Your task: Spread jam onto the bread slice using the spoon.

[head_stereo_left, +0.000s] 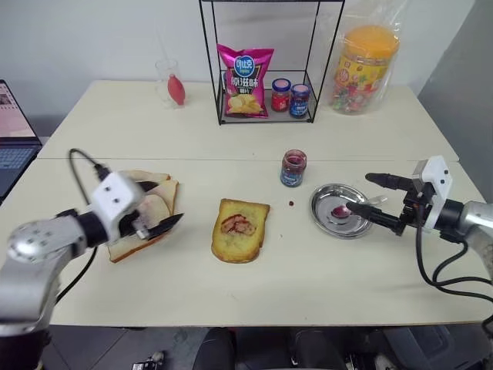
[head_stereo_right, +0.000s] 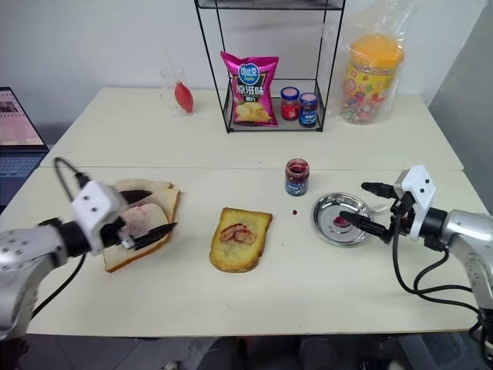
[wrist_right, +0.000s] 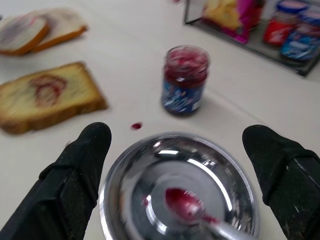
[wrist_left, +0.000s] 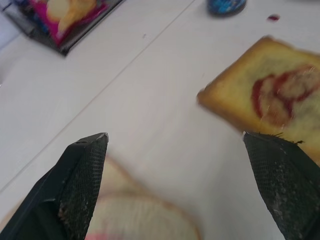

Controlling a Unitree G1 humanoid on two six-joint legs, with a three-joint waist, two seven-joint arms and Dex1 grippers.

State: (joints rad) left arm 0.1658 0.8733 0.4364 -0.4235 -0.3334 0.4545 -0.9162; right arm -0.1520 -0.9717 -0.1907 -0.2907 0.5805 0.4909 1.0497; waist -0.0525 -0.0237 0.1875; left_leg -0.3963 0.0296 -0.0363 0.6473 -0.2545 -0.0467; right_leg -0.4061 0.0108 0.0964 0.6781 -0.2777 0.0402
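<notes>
1. Two tables (head_stereo_left: 115, 123) stood pushed together under everything, with a wire rack (head_stereo_left: 269, 58) at the back holding a bag of chips (head_stereo_left: 245, 81) and two small capped jars (head_stereo_left: 290, 97).
2. Next in size, my left gripper (head_stereo_left: 158, 206) hung over the pale slices (head_stereo_left: 150, 202) at my left, its fingers wide apart and holding nothing; my right gripper (head_stereo_left: 371, 197) hovered at the right rim of the metal dish (head_stereo_left: 320, 210), fingers likewise spread and empty.
3. Near the table's middle lay the bread slice (head_stereo_left: 240, 230), flat, toasted, with a red ring of jam (head_stereo_left: 238, 225) on its centre and bare crumb around it. I judged it light and crumbly, likely to slide under a pushing spoon, so steadying a crust edge would help.
4. Just behind the dish stood the open jam jar (head_stereo_left: 293, 168), glass and breakable, best gripped around its labelled sides.
5. Smallest, the spoon (wrist_right: 192, 207) lay in the dish, its bowl smeared red. I judged it thin, stiff, slippery and sticky at the bowl, best pinched on the clean handle toward the rim.
6. One red drop (head_stereo_left: 291, 203) sat on the table between bread and dish.
</notes>
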